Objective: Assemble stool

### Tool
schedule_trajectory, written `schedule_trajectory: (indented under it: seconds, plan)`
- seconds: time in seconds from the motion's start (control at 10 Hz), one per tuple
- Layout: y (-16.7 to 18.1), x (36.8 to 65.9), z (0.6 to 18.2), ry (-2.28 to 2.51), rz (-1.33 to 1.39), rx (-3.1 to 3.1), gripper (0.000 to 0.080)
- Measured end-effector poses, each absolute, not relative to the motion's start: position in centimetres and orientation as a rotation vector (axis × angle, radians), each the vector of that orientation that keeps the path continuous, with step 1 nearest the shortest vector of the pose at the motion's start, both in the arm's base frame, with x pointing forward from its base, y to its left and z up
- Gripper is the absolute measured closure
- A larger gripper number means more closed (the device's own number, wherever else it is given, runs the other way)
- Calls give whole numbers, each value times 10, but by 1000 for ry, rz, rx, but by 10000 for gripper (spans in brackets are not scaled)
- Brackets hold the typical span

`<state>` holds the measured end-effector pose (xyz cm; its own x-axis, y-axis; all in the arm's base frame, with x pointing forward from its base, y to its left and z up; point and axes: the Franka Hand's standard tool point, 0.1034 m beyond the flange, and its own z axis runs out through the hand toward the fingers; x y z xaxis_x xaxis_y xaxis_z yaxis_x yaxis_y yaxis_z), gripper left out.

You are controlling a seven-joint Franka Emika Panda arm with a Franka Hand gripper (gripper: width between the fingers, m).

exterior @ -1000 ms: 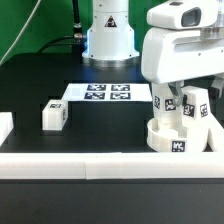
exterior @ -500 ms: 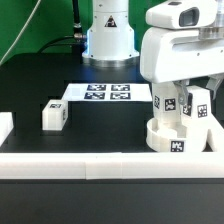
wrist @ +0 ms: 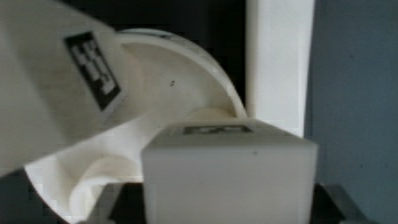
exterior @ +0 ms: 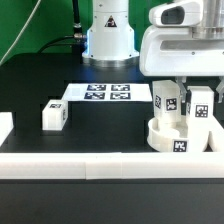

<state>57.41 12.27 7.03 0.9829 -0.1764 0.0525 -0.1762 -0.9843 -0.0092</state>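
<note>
- Round seat [exterior: 176, 138] sits at lower right of the exterior frame, against the front border rail [exterior: 90, 161], tag facing the camera.
- We see two legs standing upright on the seat: one at about [exterior: 164, 100], the other leg [exterior: 202, 106] to its right, under the arm.
- Gripper [exterior: 196, 84] hangs right over that second leg; the fingers are partly visible below the arm housing in the exterior view.
- Wrist view shows a leg block [wrist: 228, 162] square between two dark finger pads [wrist: 118, 205] low in the frame, so we judge the fingers closed on it; actual contact is not clear.
- Also in the wrist view: the seat's curved rim [wrist: 178, 75] and the other tagged leg [wrist: 80, 70] at upper left.
- Third leg [exterior: 54, 115] lies loose on the black table [exterior: 30, 85] at middle left, well apart from the seat.
- Marker board [exterior: 100, 93] lies flat at centre, untouched.
- Progress, our call: one leg seated, the second being placed or screwed in, the third not yet started. Roughly half done or a bit over.
- We cannot tell whether either leg is fully seated.
</note>
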Motion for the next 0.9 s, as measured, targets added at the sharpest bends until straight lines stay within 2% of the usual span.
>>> schedule_trajectory:
  seconds: [0.3, 0.9]
  plan:
    - [125, 574, 70, 947, -65, -2938, 462]
    - [127, 574, 70, 1589, -29, -2616, 462]
